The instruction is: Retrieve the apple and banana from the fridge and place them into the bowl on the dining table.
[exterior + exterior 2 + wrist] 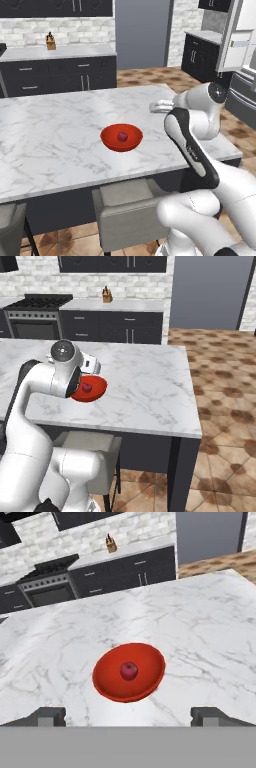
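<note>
The apple (129,671) lies in the bowl (107,687); fingers (50,716) spread wide, empty.

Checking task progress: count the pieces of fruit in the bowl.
1: the apple lies near the middle of the red bowl on the dining table. No banana is in it, and nothing in the bowl looks hidden.

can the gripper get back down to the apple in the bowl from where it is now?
Probably yes. The gripper is open, facing the bowl on the dining table; the apple lies alone inside it, nothing between in the hand view. The bowl's rim may crowd the fingers.
</note>
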Motion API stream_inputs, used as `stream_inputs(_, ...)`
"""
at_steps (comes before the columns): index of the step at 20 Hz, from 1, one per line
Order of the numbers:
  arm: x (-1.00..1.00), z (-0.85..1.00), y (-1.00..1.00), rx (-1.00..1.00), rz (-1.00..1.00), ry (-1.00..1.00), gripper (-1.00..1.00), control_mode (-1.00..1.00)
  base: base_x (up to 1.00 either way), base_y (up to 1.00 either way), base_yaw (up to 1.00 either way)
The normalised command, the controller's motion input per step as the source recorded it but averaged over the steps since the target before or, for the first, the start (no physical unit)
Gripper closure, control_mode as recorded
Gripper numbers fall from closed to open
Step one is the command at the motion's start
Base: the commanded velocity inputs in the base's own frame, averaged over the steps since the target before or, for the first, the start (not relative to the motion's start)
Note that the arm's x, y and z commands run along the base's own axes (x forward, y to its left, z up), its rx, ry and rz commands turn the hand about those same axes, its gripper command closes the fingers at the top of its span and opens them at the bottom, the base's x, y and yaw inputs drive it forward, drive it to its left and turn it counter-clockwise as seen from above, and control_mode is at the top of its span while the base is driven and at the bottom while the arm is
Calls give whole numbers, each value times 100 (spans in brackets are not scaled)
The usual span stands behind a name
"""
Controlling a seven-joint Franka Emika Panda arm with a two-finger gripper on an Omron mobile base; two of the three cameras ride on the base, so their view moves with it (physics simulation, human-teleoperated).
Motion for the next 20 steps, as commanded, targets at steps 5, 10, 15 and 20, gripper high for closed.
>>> stream_inputs(5, -100, 12, 0, 0, 12, 0, -100, -100, 0, 0, 0)
stream_inputs(10, -100, 15, -14, 0, 0, 1, -100, -100, 0, 0, 0)
stream_inputs(15, -100, 1, -11, 0, -5, 4, -100, -100, 0, 0, 0)
stream_inputs(20, -83, 0, -8, 0, -6, 0, -100, -100, 0, 0, 0)
